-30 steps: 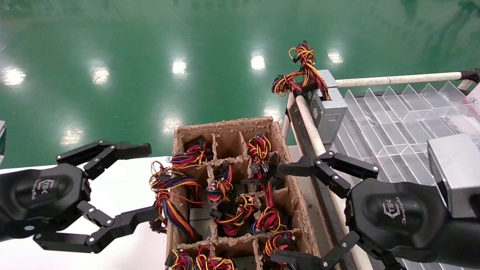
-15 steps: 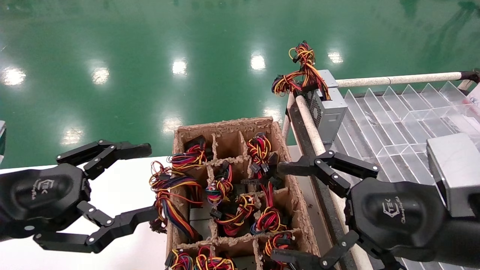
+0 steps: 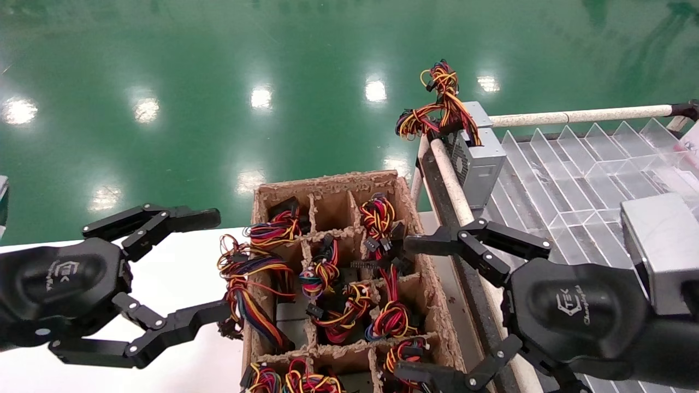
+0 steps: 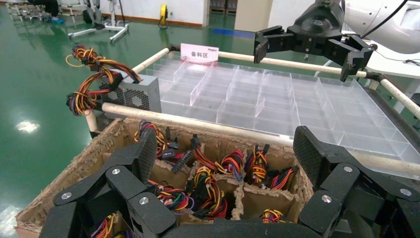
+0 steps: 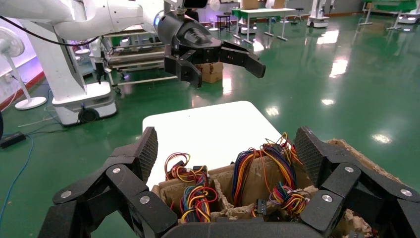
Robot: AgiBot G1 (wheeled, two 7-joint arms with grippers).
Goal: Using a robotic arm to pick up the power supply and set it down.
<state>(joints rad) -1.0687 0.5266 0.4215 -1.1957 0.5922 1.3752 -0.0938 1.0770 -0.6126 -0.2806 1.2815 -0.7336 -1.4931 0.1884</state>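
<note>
While both grippers are hanging with their fingers spread wide and holding nothing, the cardboard box [image 3: 338, 273] with its paper dividers is serving as the landmark here; the left gripper [image 3: 158, 278] is hovering just beside the box on its left, over the white table [image 3: 180, 273], and the right gripper [image 3: 415, 311] is hovering at the right wall of the box, with its upper finger reaching over the nearest compartments; the power supplies [image 3: 327, 273] are sitting upright in the compartments, so only their wire bundles of red, yellow, orange and black and their black connectors are showing clearly, while the grey bodies are mostly hidden below; another power supply [image 3: 478, 158] is standing beyond the far right corner of the box, at the corner of the clear divided tray [image 3: 579, 164], with its vent facing the box and its wires hanging over the rail; I am judging that such a metal box is rather heavy, stiff and smooth, so it may slip; the wires are soft and would stretch or snag on the dividers, so the hold should go on the two flat metal sides, not on the bundle.
</note>
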